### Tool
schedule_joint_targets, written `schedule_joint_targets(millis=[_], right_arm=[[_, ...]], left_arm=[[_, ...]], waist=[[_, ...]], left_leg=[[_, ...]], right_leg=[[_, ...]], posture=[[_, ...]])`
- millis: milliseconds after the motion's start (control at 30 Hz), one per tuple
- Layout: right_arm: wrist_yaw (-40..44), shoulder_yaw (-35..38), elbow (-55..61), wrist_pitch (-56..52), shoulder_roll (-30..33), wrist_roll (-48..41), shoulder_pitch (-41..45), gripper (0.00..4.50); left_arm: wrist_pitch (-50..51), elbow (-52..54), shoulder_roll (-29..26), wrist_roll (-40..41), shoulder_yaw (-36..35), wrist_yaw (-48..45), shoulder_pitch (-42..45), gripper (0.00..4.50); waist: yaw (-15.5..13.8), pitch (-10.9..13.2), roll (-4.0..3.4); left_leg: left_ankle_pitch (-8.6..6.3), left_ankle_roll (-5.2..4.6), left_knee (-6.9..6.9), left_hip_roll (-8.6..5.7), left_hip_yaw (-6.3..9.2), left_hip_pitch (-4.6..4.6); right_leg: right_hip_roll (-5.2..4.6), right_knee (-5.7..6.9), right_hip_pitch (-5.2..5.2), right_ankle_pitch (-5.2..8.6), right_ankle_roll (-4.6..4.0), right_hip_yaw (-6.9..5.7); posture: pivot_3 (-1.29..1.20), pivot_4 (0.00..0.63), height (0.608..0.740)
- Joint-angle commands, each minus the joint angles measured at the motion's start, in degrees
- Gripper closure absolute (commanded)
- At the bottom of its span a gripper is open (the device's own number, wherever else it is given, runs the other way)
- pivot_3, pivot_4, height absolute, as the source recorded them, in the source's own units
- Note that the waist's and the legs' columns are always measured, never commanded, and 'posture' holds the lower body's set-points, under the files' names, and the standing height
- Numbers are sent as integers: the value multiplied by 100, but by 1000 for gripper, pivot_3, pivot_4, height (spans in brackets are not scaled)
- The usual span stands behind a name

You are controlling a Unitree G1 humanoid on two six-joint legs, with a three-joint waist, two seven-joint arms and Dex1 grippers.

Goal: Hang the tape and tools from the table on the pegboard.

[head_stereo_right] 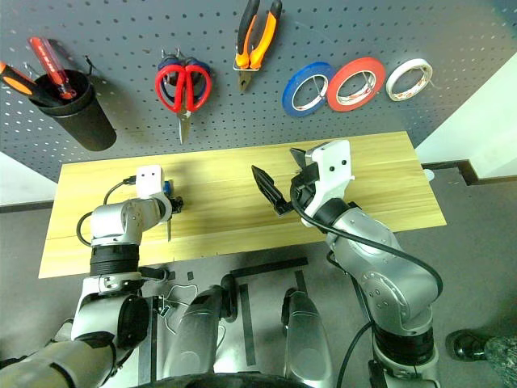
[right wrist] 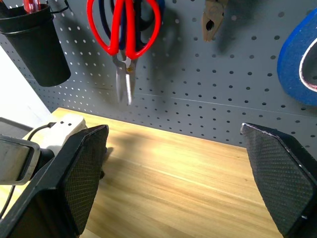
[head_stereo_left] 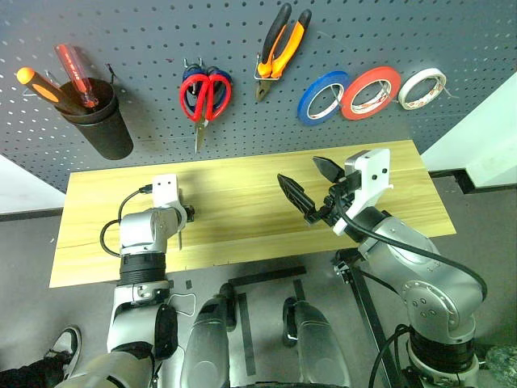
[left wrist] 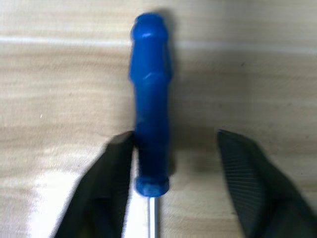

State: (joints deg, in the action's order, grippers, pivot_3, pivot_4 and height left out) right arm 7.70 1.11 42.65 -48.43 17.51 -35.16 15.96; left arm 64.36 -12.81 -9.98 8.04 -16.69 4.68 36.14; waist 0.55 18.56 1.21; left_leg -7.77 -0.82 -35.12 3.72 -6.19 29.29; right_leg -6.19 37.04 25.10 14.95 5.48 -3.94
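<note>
The red tape (head_stereo_left: 371, 92), the red-handled scissors (head_stereo_left: 205, 95) and the orange-and-black pliers (head_stereo_left: 280, 50) hang on hooks of the dark grey pegboard (head_stereo_left: 145, 48). My left gripper (left wrist: 176, 139) points down at the left part of the wooden table (head_stereo_left: 242, 186). Its fingers stand either side of a blue-handled screwdriver (left wrist: 150, 99) lying on the wood; one finger is against the handle, the other a gap away. My right gripper (head_stereo_left: 299, 170) hangs open and empty above the table's middle, facing the pegboard.
A black cup (head_stereo_left: 101, 121) on the pegboard's left holds orange- and red-handled screwdrivers. Blue-handled scissors hang behind the red ones. A blue tape roll (head_stereo_left: 323, 97) and a white one (head_stereo_left: 422, 87) flank the red tape. A person's shoe (head_stereo_left: 65, 343) is on the floor at lower left.
</note>
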Motion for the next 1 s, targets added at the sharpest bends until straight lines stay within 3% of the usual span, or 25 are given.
schedule_joint_targets(millis=[33,133,433,700,1000], right_arm=[[2,136,296,42,40,-91,-9,0],[4,134,264,50,40,-79,1,0],[40,93,138,130,30,2,40,0],[219,23,-154,408,46,223,166,0],[445,13,-538,816,39,519,376,0]], left_arm=[[-7,53,-44,-19,-66,53,-59,3211],[-20,25,-43,-10,-71,76,-53,4042],[125,481,9,85,251,-180,-70,4040],[665,2255,9,334,1155,-753,-106,4040],[234,3627,-864,264,2503,-1528,-511,4040]], waist=[[1,3,0],[4,4,-1],[0,5,-1],[1,3,-1],[7,-8,-6]], left_leg=[[0,0,0,0,0,0],[-1,1,0,0,0,0],[-2,3,2,0,0,2],[-1,6,5,-1,0,7],[4,13,9,0,-8,6]], right_leg=[[0,0,0,0,0,0],[0,0,0,0,0,0],[-2,-1,2,1,-1,0],[-2,-2,3,-1,1,0],[21,-1,4,-3,4,0]], posture=[[-37,369,717],[-36,370,717],[-28,353,717],[-8,302,717],[13,252,717]])
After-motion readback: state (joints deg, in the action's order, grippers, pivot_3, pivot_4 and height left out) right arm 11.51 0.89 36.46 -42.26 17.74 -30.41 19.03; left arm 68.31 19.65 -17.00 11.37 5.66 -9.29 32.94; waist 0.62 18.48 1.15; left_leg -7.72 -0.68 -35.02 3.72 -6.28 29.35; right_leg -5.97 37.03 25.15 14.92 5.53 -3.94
